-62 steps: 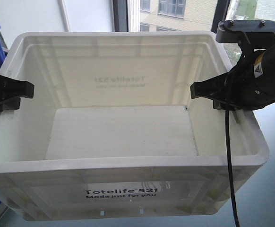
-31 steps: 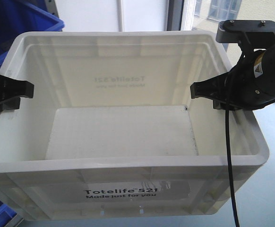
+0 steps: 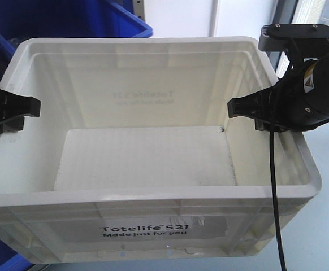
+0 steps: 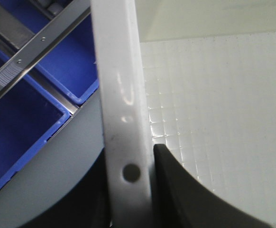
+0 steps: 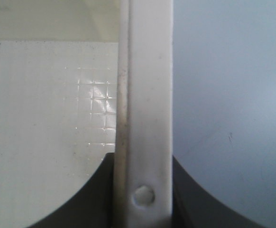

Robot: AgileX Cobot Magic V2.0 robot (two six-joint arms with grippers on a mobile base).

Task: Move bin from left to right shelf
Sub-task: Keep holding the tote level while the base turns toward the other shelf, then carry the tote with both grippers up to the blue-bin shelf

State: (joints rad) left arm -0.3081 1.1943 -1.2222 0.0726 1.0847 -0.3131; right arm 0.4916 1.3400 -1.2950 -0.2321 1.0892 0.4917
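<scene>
Left gripper (image 3: pixel 12 110) and right gripper (image 3: pixel 260 113) each pinch a side wall of the bin (image 3: pixel 147 195), apparently lifted; setting it on right shelf remains

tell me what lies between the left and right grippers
Only the empty inside of the white Totelife tote, its floor bare, as the front view shows. The left gripper and right gripper each clamp a side wall.
</scene>
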